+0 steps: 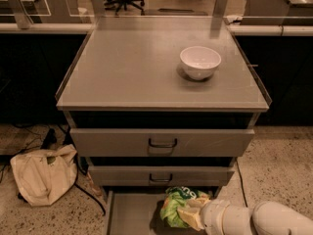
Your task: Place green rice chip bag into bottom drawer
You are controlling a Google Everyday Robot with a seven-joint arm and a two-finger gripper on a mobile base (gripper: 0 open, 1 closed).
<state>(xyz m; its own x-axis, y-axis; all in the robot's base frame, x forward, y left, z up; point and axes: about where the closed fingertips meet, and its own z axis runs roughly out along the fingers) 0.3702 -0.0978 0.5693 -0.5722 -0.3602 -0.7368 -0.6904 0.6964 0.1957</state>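
Note:
The green rice chip bag (176, 206) is a crinkly bright-green pouch held over the open bottom drawer (132, 214), just in front of the middle drawer. My gripper (191, 215) reaches in from the lower right on a white arm, and its tan fingers are closed on the bag's right lower side. The bag is low over the drawer's grey floor; I cannot tell if it touches. The drawer's front part is cut off by the frame's bottom edge.
The grey cabinet top (146, 67) carries a white bowl (200, 61). Two upper drawers with dark loop handles (162, 143) are pushed in. A beige cloth sack (44, 173) and black cables lie on the speckled floor at left.

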